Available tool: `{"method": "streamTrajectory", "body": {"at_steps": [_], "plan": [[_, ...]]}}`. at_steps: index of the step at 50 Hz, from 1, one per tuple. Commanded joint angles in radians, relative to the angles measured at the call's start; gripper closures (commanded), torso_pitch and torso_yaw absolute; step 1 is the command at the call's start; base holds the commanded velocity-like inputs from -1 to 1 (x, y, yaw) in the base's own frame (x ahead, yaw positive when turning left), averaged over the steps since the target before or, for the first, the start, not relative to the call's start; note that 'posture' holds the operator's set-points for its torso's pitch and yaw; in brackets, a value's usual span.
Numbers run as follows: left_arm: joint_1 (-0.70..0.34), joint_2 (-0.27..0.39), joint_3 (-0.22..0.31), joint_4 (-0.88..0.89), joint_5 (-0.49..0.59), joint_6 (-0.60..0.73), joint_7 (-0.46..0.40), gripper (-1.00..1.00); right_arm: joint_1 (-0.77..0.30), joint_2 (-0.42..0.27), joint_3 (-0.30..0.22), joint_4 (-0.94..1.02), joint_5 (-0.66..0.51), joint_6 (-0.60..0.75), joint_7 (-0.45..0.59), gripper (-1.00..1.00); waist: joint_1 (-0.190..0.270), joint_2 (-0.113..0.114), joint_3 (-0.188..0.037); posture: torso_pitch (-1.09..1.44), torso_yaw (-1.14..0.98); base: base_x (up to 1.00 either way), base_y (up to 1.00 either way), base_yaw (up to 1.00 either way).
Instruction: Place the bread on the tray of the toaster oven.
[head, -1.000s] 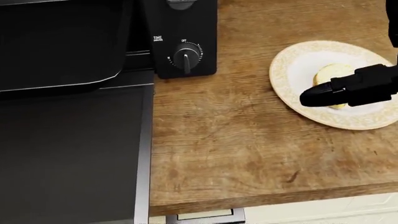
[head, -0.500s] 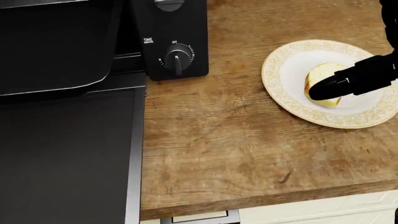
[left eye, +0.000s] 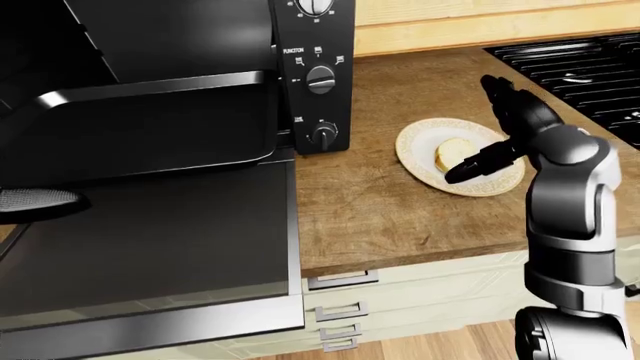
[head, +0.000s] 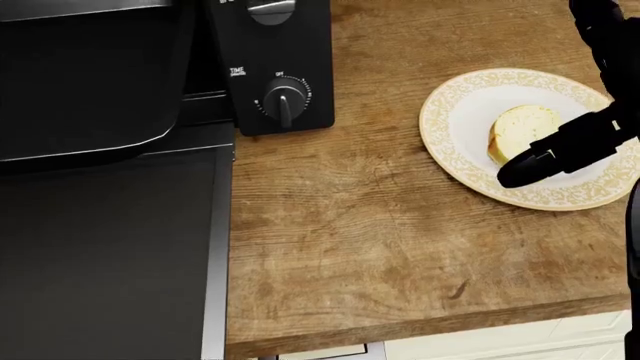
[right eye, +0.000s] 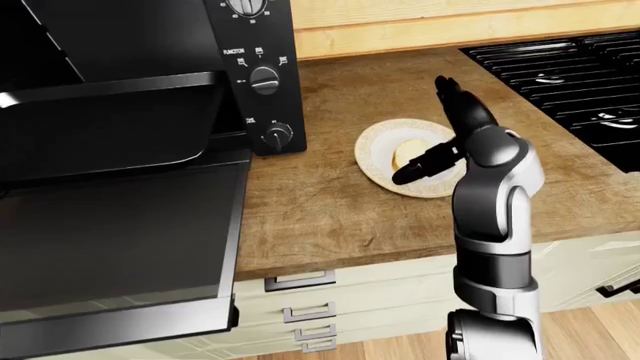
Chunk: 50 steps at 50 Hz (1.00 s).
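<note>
Wooden counter (head: 340, 225) fills the head view, with the open door (left eye: 150, 247) of the toaster oven (left eye: 318, 75) dark at the left and its pulled-out tray (left eye: 140, 127) above that. Nearer the right edge, the right hand (left eye: 490, 127) stands spread open: one finger (head: 555, 154) lies low over the plate (head: 455, 112), its tip just below the bread (head: 518, 129); whether it touches cannot be told. The others point up and away, holding nothing. The bread lies flat on the plate, long axis running from the view's lower left to upper right. Compared with half a second ago, the finger has slid down off the bread, uncovering it. The left hand is partly in sight at the left edge of the left eye view.
</note>
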Motion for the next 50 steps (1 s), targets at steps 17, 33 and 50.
{"method": "streamTrajectory", "body": {"at_steps": [17,33,50], "plan": [[-0.008,-0.032,-0.002,-0.022,0.073,-0.016,-0.028,-1.00,-0.088,-0.011,-0.022,0.078,0.050,-0.022,-0.025,-1.00,-0.002,0.004,-0.023,0.00,0.00,0.00,0.00,0.00],[-0.018,-0.040,0.005,-0.020,0.085,-0.004,-0.045,-1.00,-0.081,-0.031,-0.016,0.123,0.104,-0.013,-0.043,-0.84,0.001,0.001,-0.025,0.00,0.00,0.00,0.00,0.00],[-0.006,-0.068,-0.002,-0.029,0.133,-0.006,-0.073,-1.00,-0.084,-0.028,-0.014,0.142,0.099,-0.032,-0.050,-0.78,0.001,0.001,-0.027,0.00,0.00,0.00,0.00,0.00]]}}
